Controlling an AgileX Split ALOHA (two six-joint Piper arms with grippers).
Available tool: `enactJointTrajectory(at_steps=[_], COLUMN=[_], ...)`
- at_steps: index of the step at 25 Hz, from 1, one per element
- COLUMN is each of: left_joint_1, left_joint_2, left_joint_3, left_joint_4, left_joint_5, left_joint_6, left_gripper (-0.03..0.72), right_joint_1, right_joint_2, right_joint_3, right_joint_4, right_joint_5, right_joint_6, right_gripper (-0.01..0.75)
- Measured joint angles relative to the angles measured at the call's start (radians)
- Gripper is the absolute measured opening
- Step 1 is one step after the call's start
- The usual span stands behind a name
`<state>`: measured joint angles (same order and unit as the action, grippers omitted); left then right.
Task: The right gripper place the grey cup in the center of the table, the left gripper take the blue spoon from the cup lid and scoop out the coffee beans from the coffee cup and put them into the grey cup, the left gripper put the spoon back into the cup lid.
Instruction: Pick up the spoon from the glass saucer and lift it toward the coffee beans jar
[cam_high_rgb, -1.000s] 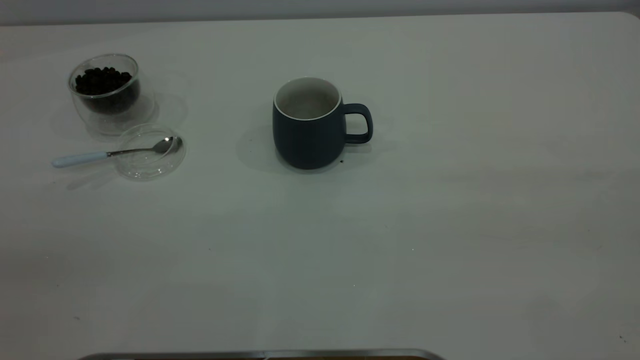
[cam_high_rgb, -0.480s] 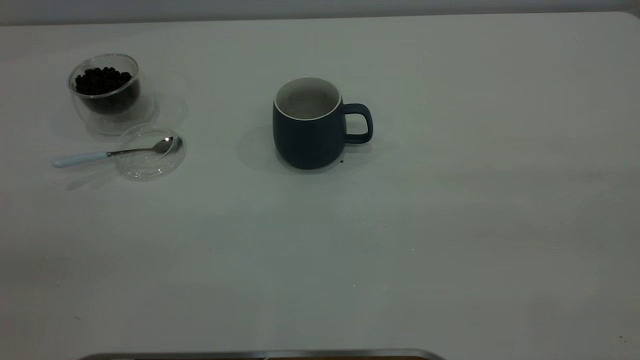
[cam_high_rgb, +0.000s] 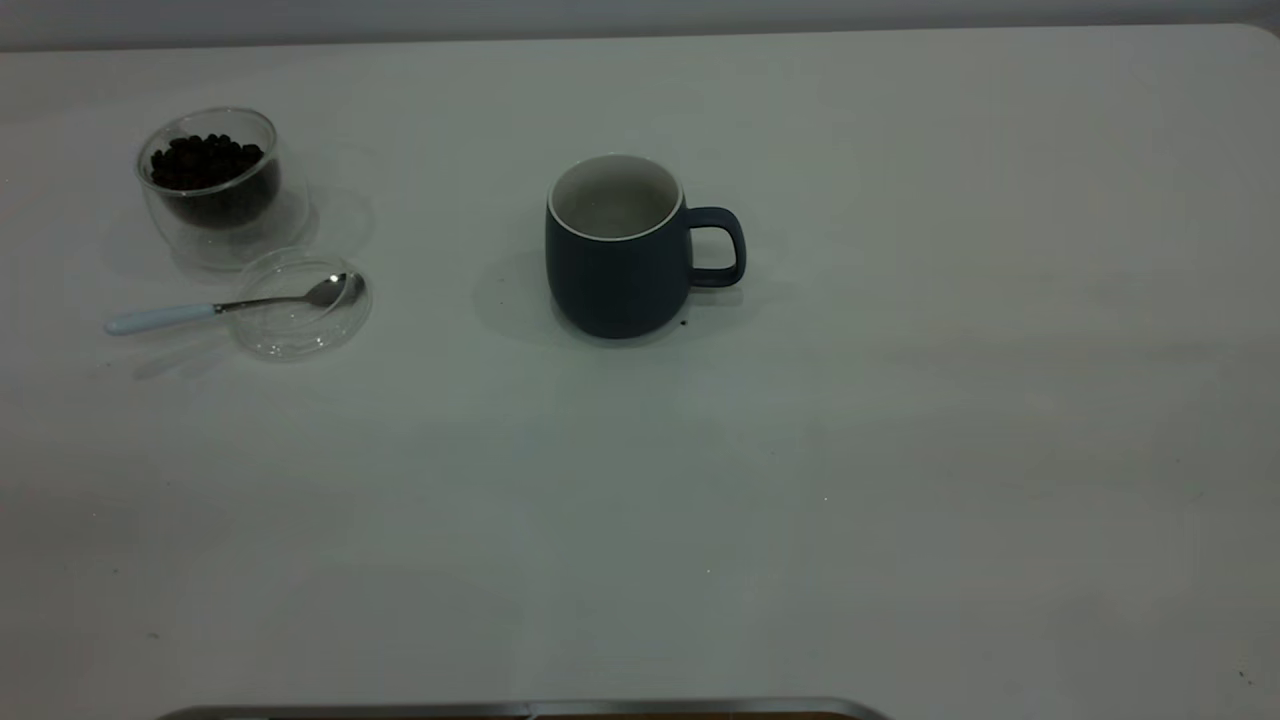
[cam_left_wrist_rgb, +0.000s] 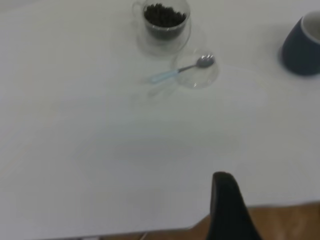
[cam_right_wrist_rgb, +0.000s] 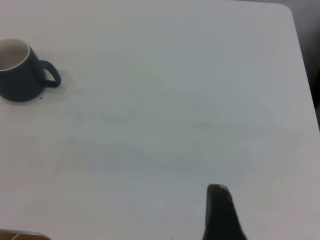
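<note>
Two grippers, left (cam_left_wrist_rgb: 227, 210) and right (cam_right_wrist_rgb: 220, 212), parked at the near table (cam_high_rgb: 900, 450) edge, well short of everything; finger opening cannot be told, nothing held. Mid-table: mug (cam_high_rgb: 620, 250), upright, seemingly empty. Far left: spoon (cam_high_rgb: 235, 305), bowl resting in lid (cam_high_rgb: 300, 335), cup (cam_high_rgb: 210, 185) of beans (cam_high_rgb: 205, 160) just behind; scooping apparently pending, so left gripper must reach the handle.

One grey cup (cam_high_rgb: 620, 250), one coffee cup (cam_high_rgb: 215, 185) (beans inside), one blue spoon (cam_high_rgb: 235, 305), one cup lid (cam_high_rgb: 285, 335)
</note>
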<state>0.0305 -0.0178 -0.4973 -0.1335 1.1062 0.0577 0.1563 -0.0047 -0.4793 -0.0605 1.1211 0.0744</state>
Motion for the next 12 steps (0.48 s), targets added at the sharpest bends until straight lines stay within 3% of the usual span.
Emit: enactJointTrajectory(at_steps=[4, 12], left_joint_1=[0.0, 0.0], left_joint_2=[0.03, 0.368], left_joint_3=[-0.038, -0.211], left_joint_4=[-0.007, 0.23], left_joint_5=[-0.042, -0.051], left_joint_6=[-0.165, -0.294], left_gripper=[0.468, 0.418], right_joint_1=[0.0, 0.0], right_joint_2=[0.0, 0.0], right_joint_3=[0.0, 0.0], right_joint_4=[0.0, 0.0], right_joint_5=[0.0, 0.0], right_joint_6=[-0.001, -0.001], right_gripper=[0.503, 0.503])
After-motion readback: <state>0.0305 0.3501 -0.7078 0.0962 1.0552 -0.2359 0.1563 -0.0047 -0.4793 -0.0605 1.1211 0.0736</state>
